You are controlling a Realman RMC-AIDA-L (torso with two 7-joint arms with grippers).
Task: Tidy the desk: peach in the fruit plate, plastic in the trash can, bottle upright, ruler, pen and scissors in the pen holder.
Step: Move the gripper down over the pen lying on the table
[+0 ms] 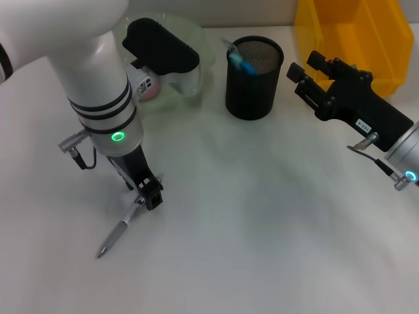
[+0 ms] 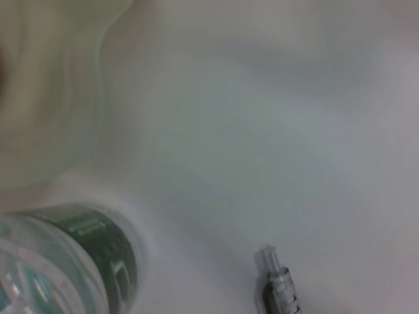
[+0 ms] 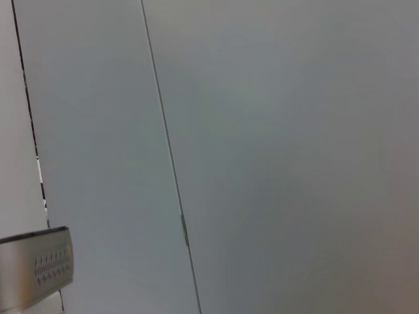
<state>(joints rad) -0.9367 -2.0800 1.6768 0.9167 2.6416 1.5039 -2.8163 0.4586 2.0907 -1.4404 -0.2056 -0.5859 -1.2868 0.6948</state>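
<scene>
The left arm hides most of the fruit plate (image 1: 196,72) (peach (image 1: 149,88) barely showing).

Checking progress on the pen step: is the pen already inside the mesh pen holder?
No. The pen lies flat on the white desk at the left tool, well apart from the black mesh pen holder.

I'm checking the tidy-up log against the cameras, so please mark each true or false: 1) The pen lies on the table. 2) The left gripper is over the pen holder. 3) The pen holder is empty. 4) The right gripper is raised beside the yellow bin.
1) True: the pen lies on the table.
2) False: the left gripper is down at the pen's end.
3) False: the pen holder holds a blue-handled item.
4) True: the right gripper hangs beside the yellow bin.
</scene>
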